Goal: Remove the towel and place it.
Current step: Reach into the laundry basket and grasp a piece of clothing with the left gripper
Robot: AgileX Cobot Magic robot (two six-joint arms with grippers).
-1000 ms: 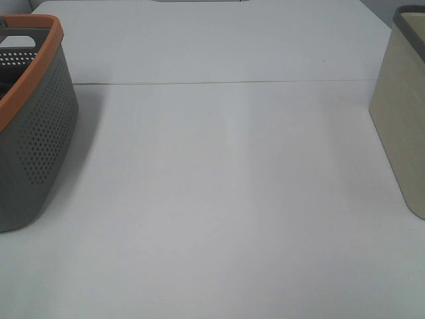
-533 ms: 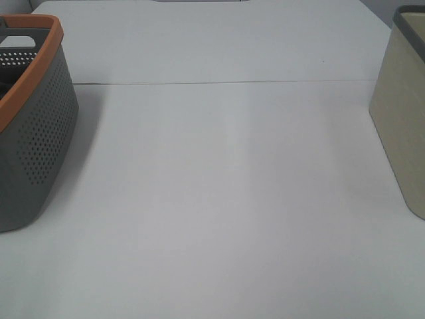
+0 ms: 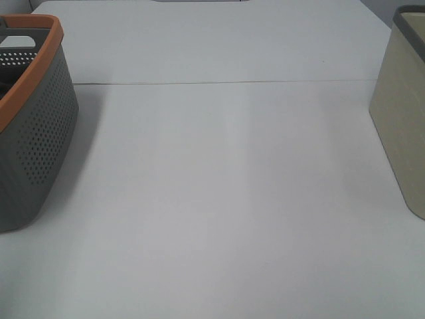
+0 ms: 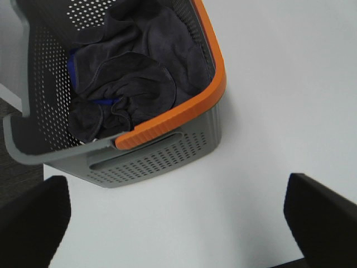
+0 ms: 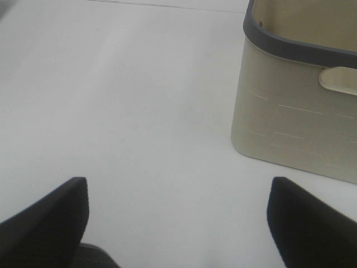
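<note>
The towel (image 4: 131, 84) is a dark charcoal-purple cloth lying crumpled inside the grey perforated basket with an orange rim (image 4: 215, 95). A bit of blue shows in its folds. The basket also shows at the left edge of the exterior view (image 3: 33, 139); the towel is hidden there. My left gripper (image 4: 177, 223) is open and empty, hovering above the table beside the basket. My right gripper (image 5: 177, 223) is open and empty above the table, near the beige bin (image 5: 301, 106). Neither gripper shows in the exterior view.
The beige bin with a dark grey rim (image 3: 405, 113) stands at the right edge of the white table (image 3: 226, 199). A seam (image 3: 226, 82) crosses the table at the back. The table's edge and dark floor (image 4: 17, 167) lie beside the grey basket.
</note>
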